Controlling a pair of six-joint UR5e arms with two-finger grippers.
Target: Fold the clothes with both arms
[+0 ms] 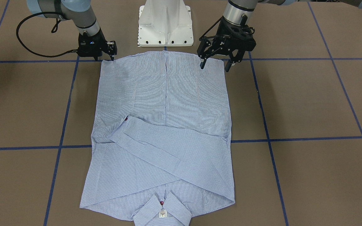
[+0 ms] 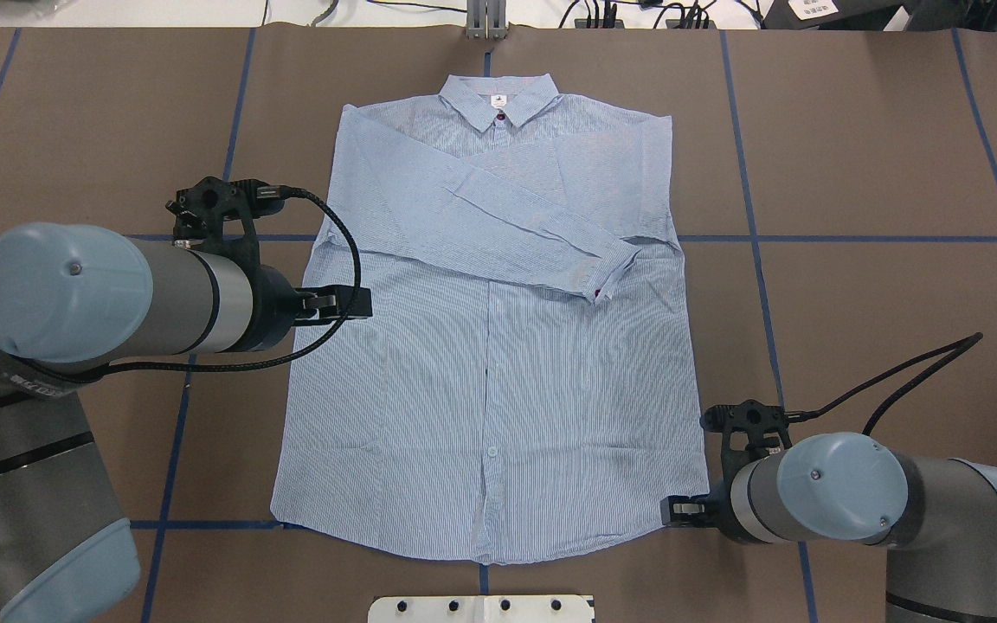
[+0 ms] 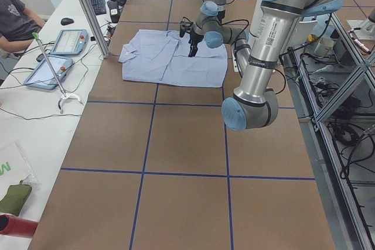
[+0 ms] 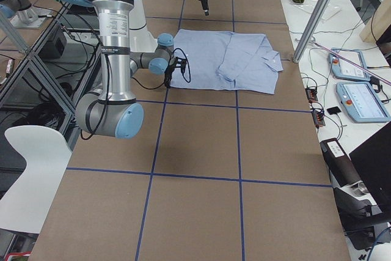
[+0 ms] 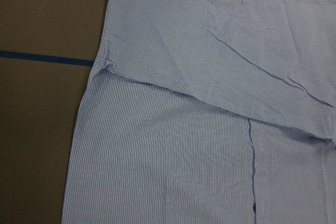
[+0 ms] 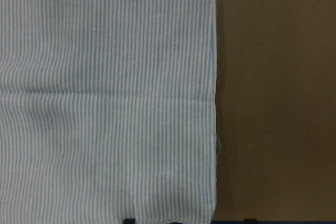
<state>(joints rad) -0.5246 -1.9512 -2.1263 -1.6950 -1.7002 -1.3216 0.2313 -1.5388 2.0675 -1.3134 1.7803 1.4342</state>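
Left gripper (image 1: pixel 215 64): jaws spread wide, holding nothing, raised well above the shirt (image 2: pixel 481 389). Its wrist view takes in a broad stretch of cloth, which fits that height. In the overhead view it hangs at the shirt's 9 o'clock edge, not down at a corner.

Right gripper (image 1: pixel 105 56): jaws apart, empty, low at the 5 o'clock hem corner. Its wrist view shows 1 fingertip (image 6: pixel 128 220) over cloth and 1 over bare desk (image 2: pixel 853 130), straddling the side edge. Judged: set to pinch that corner.

Shirt: 1 item, flat on the desk, front up, buttoned. Collar (image 2: pixel 498 91) at 12 o'clock, away from the robot. Hem (image 2: pixel 429 541) at 6 o'clock, just beside the white pedestal (image 1: pixel 165 25). Placket runs along the centre blue tape line (image 2: pixel 482 578), so each arm has 1 half in reach. 2 sleeves lie crossed over the chest, the upper one's cuff (image 2: pixel 607 277) toward 3 o'clock.

Status, judged: sleeves are in; hem-to-collar fold not yet done. Hem faces the robot so both corners can be lifted together and carried toward 12 o'clock. The left gripper must first come down at the 7 o'clock corner.

Risk, judged: an uneven lift would skew the fold or drag the sleeves.
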